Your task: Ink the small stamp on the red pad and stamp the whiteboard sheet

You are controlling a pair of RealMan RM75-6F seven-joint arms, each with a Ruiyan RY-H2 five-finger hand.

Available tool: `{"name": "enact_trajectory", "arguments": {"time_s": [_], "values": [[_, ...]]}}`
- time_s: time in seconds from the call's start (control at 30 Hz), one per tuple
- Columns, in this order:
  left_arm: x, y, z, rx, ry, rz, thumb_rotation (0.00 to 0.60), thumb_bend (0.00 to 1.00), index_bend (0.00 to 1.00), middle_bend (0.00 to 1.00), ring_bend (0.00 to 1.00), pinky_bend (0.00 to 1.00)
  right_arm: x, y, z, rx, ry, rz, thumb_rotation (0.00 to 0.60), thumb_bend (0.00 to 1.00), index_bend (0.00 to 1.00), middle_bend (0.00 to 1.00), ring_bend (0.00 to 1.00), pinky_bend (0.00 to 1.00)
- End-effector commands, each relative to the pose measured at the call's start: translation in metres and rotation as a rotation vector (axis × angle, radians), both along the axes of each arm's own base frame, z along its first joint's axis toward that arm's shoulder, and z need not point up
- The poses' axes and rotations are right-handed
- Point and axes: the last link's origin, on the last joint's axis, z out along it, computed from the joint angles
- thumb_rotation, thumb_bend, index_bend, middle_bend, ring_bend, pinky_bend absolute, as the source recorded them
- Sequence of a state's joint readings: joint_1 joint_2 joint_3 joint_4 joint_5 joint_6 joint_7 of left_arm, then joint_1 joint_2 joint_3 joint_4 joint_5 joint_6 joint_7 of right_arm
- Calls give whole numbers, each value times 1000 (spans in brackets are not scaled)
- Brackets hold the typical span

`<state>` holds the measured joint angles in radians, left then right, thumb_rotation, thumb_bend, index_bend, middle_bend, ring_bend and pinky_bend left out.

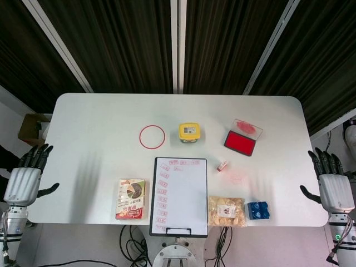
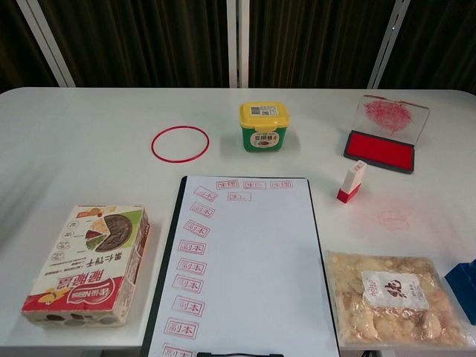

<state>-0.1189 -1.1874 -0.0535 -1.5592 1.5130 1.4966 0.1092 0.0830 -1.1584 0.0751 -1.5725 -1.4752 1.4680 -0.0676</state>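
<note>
The small white stamp with a red base stands upright on the table, between the whiteboard sheet and the red pad. The red ink pad lies at the right with its clear lid raised behind it. The whiteboard sheet on its black clipboard carries several red stamp marks along its top and left side. My left hand hangs off the table's left edge, fingers spread, holding nothing. My right hand hangs off the right edge, likewise spread and empty. Neither hand shows in the chest view.
A yellow-lidded green tub and a red ring lie behind the sheet. A snack box is at its left, a bag of snacks and a blue pack at its right. Red smudges mark the table.
</note>
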Motion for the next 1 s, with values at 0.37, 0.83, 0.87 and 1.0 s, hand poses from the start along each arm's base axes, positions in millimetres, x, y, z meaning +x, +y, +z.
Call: {"name": "enact_trajectory", "arguments": {"time_s": [0.37, 0.83, 0.87, 1.0], "values": [[-3, -3, 4, 9, 4, 5, 600, 0, 51, 58, 51, 163, 1, 0, -5, 27, 2, 8, 600, 99, 0, 0, 0, 0], [-8, -6, 2, -16, 1, 29, 600, 0, 51, 58, 51, 163, 33, -38, 15, 6, 130, 308, 600, 147, 139, 169, 518, 797], [-9, -7, 1, -20, 1, 32, 600, 0, 51, 58, 51, 163, 39, -44, 14, 70, 172, 284, 600, 144, 163, 177, 603, 868], [-12, -9, -1, -27, -6, 49, 600, 0, 50, 58, 51, 163, 56, -65, -5, 200, 210, 299, 600, 142, 189, 215, 761, 980]]}}
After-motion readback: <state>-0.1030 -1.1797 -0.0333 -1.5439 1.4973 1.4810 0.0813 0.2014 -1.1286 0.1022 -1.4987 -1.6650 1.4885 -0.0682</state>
